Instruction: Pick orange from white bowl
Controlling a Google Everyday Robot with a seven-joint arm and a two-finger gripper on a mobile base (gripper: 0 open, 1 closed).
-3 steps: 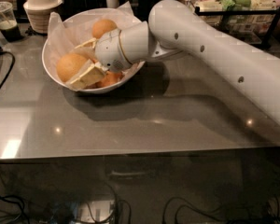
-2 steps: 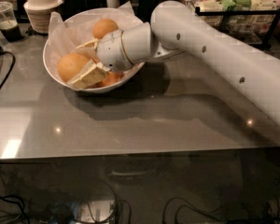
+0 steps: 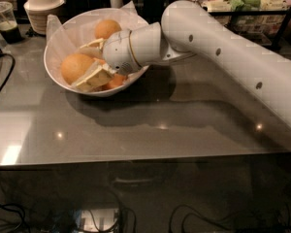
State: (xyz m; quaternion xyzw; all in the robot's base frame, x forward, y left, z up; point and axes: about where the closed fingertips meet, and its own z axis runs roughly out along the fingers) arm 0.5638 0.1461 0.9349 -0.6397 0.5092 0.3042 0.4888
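Observation:
The white bowl with paper lining stands at the back left of the grey table. The large pale orange lies in its left half. A smaller orange lies at the bowl's back, and another shows under the wrist. My gripper reaches into the bowl from the right. It is open, with one finger above the large orange's right side and the other finger below it, close against the peel.
A cream lidded paper cup stands behind the bowl at the left. A plastic cup with a dark drink is at the far left. Black cables lie on the left edge. A black rack with food stands at the back right.
The arm's forearm has shifted slightly to the right. The gripper stays in the bowl at the large orange; the oranges have not moved.

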